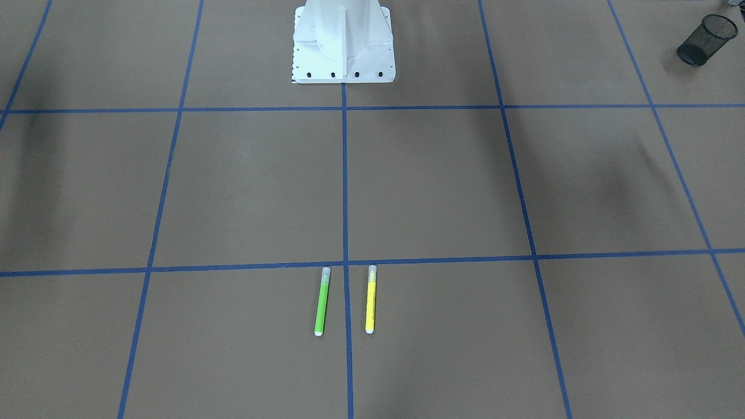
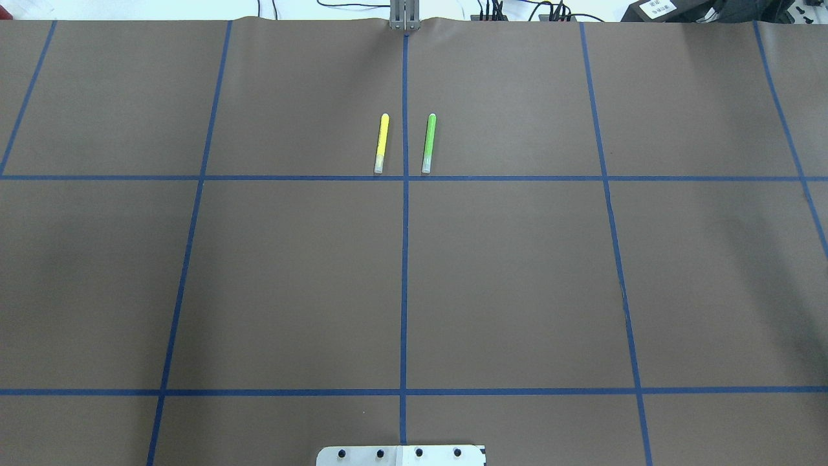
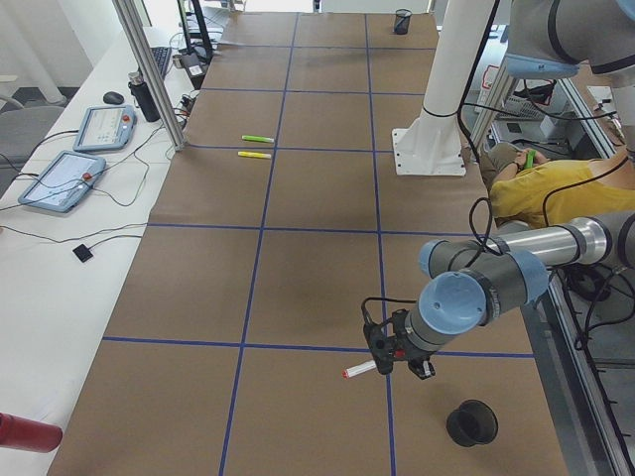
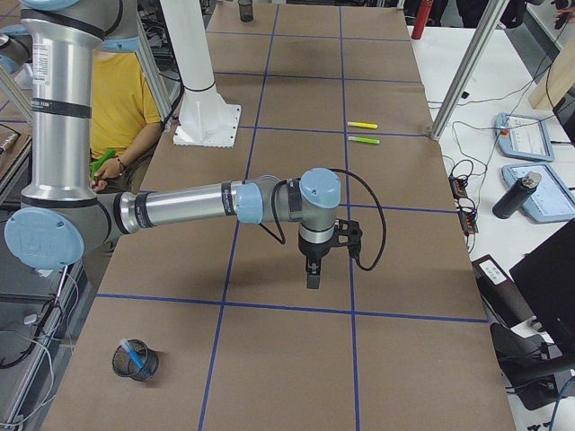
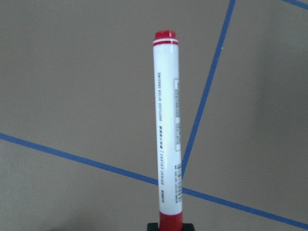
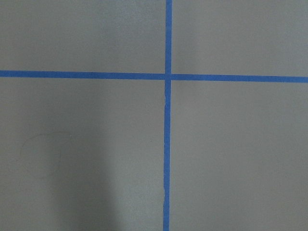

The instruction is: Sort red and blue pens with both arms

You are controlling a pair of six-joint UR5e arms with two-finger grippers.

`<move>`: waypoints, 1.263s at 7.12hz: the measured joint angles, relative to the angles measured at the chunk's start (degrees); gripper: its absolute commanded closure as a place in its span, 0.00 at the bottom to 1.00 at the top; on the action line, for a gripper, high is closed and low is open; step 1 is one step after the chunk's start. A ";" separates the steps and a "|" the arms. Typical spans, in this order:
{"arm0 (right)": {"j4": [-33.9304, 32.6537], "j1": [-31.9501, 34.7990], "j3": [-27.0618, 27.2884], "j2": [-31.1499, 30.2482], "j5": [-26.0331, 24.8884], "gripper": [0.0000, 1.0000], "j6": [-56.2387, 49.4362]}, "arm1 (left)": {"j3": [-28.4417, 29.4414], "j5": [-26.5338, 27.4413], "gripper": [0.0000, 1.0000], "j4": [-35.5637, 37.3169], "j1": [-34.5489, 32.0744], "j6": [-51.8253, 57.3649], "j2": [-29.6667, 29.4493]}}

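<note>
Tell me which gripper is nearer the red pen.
Left. The left gripper holds the red pen; the right gripper hangs over bare table, no pen near it.

Red pen (image 5: 167, 125) jutting from my left gripper (image 3: 385, 363), I find open mat (image 2: 517, 278) mid-table; green marker (image 1: 320, 302), yellow marker (image 1: 370, 301), white base block (image 1: 343, 46), left mesh cup (image 3: 471, 423) and right mesh cup (image 4: 135, 359) stand in the way.

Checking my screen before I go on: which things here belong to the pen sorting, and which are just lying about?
Job in hand:
red pen, held in the left gripper
blue pen, inside a mesh cup
second mesh cup, beside the left gripper

Lying about:
green marker
yellow marker
tablets
dark bottle
</note>
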 measured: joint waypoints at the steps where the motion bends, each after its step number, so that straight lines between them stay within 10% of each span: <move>1: 0.59 0.00 -0.38 -0.03 -0.02 0.00 -0.03 | 0.31 -0.04 1.00 0.66 -2.84 1.90 3.08; 9: 4.52 0.00 -2.44 -0.03 -0.06 0.00 0.02 | 2.89 3.84 1.00 40.25 -15.77 25.99 3.37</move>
